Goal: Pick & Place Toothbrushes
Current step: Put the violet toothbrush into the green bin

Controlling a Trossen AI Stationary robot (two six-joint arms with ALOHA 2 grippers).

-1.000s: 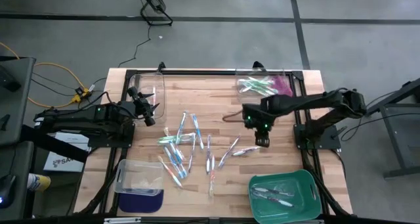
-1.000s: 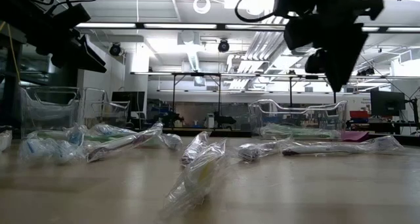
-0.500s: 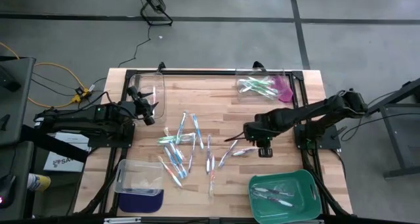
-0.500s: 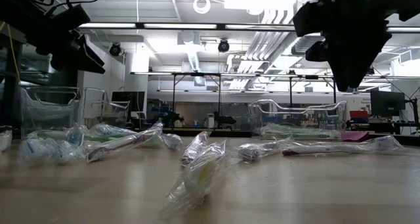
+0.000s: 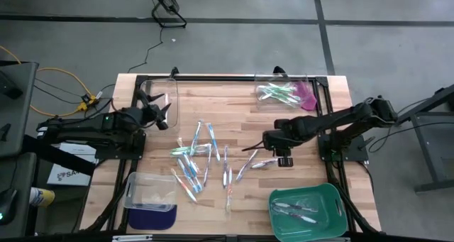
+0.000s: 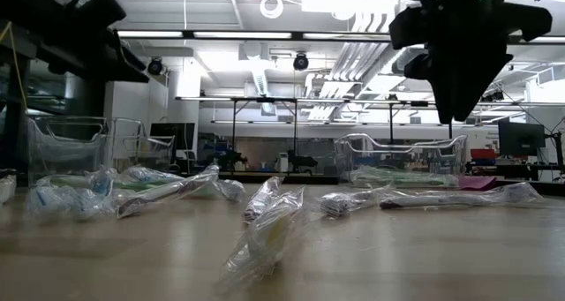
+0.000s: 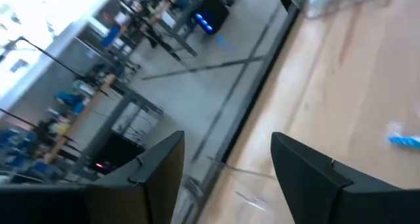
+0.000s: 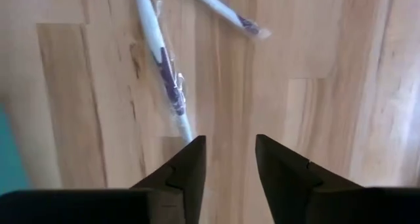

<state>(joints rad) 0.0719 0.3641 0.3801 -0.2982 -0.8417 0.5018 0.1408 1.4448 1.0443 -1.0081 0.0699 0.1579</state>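
Note:
Several wrapped toothbrushes (image 5: 200,157) lie scattered flat on the wooden table's middle. One white and purple toothbrush (image 8: 161,65) lies just beside my right gripper (image 8: 227,159), and it also shows in the high view (image 5: 264,163). My right gripper (image 5: 284,160) is open, points down and hangs well above the table (image 6: 455,116). My left gripper (image 5: 164,114) is open and empty, raised beside the far-left clear bin (image 5: 160,94). More toothbrushes lie in the green tray (image 5: 333,199) and in the far-right clear bin (image 5: 284,93).
A third clear bin (image 5: 150,189) stands at the near left on a dark blue sheet. A pink item (image 5: 306,94) lies partly under the far-right bin. Black frame rails run along the table's far, left and right sides. Bare wood lies between the scattered toothbrushes and the green tray.
My right gripper has stayed nearly in place over the toothbrush right of the pile. My left gripper has risen and tipped up toward the far-left bin.

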